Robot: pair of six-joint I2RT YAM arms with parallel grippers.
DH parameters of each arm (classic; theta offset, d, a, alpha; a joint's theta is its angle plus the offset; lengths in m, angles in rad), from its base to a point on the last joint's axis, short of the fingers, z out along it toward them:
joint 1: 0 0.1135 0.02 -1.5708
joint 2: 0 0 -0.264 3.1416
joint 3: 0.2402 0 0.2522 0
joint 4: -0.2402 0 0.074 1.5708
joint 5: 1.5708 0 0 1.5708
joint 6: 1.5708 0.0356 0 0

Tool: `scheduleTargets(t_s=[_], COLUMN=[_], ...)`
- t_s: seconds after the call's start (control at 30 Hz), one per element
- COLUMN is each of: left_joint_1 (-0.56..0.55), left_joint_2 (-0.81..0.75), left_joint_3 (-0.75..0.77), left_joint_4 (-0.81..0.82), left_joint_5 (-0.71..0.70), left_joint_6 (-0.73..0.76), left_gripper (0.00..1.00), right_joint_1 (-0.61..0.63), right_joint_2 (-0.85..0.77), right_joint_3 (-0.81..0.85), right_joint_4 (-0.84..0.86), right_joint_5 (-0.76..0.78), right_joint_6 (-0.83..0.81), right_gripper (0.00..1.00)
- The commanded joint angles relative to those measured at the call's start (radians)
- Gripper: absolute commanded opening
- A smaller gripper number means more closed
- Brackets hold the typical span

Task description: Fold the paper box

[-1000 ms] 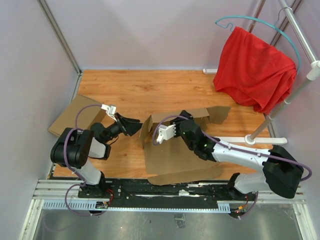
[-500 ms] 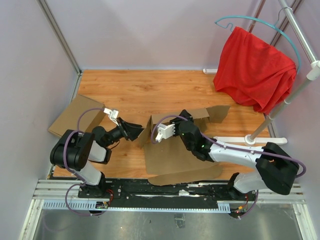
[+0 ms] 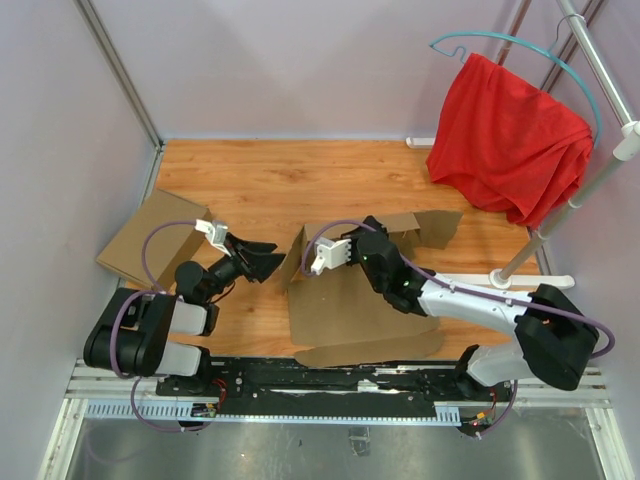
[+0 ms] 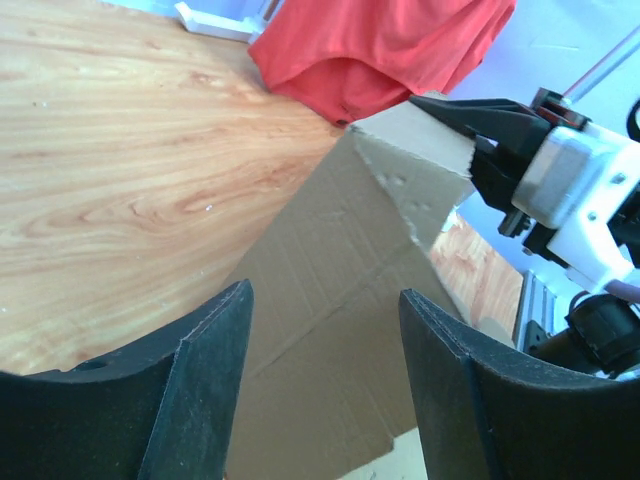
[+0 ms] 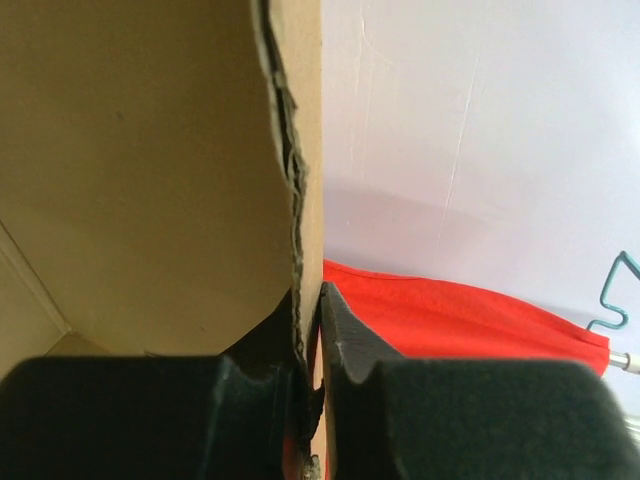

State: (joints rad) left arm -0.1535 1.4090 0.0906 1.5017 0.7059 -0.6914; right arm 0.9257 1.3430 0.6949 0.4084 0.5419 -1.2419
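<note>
Lying open near the middle of the overhead frame, on the wooden desk [image 3: 300, 180]: the paper box [image 3: 350, 310], brown corrugated cardboard, with its broad base panel flat and reaching toward the lower edge of the desk. Standing up along the left side of that panel, a side flap. Standing along its upper edge, a low back wall, with a further flap off to the right.

Pinched at the top edge of the back wall by the right jaws, closed tight on the cardboard. In the right wrist view, black fingers [image 5: 350, 345] pressed to either side of the ragged corrugated edge, with brown board filling the left half of the frame. In the left wrist view, at upper right, a dark finger [image 4: 470, 112] over the back wall's edge, with a white housing behind it.

Just left of the flap in the overhead frame and pointing at it: the left jaws, spread apart and holding nothing. In the left wrist view, two dark fingers [image 4: 200, 390] at the bottom of the frame, with the flap's outer face showing through the gap between them. Touching or not, impossible to say.

At the left edge of the desk, well apart from the paper box: a lighter tan cardboard block [image 3: 150, 235]. At upper right, a red cloth [image 3: 510, 140] draped on a teal hanger [image 3: 480, 34] beside a metal rack [image 3: 600, 66].
</note>
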Motion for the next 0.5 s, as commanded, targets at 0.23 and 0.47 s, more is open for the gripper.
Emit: scheduleTargets(t_s=[0.23, 0.47], left_joint_1=[-0.021, -0.022], left_joint_2=[-0.096, 0.001], left_joint_3=[0.039, 0.045], left_joint_4=[-0.162, -0.093], left_joint_5=[-0.027, -0.018], left_joint_6=[0.114, 0.078], left_gripper=[0.65, 0.66], right_joint_1=[-0.058, -0.099], right_joint_2=[0.085, 0.111], right_joint_3=[0.149, 0.188], right_joint_4=[-0.125, -0.154], right_joint_5=[-0.075, -0.135], right_joint_6=[0.067, 0.061], right_gripper=[0.02, 0.01])
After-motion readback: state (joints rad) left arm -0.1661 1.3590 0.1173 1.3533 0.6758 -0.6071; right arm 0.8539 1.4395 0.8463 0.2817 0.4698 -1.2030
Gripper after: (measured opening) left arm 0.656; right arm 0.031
